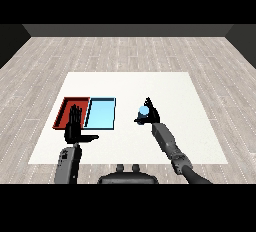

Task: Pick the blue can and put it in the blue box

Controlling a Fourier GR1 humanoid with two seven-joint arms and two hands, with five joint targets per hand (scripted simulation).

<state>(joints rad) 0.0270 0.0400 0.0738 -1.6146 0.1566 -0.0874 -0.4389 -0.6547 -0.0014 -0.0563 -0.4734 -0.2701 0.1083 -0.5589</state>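
The blue can [144, 111] shows right of the trays, in front of the palm of my right hand [150, 112]. That hand's fingers and thumb curl round the can. Whether the can rests on the white table [165, 91] or hangs just above it, I cannot tell. The light blue tray [101, 113] lies to the can's left, with a gap of table between them. My left hand [75, 126] is raised with straight fingers and the thumb stuck out sideways, over the near edge of the red tray [67, 107].
The red tray and the light blue tray lie side by side at the table's left. My right forearm [170, 146] slants in from the lower right, my left forearm [67, 163] rises from the lower left.
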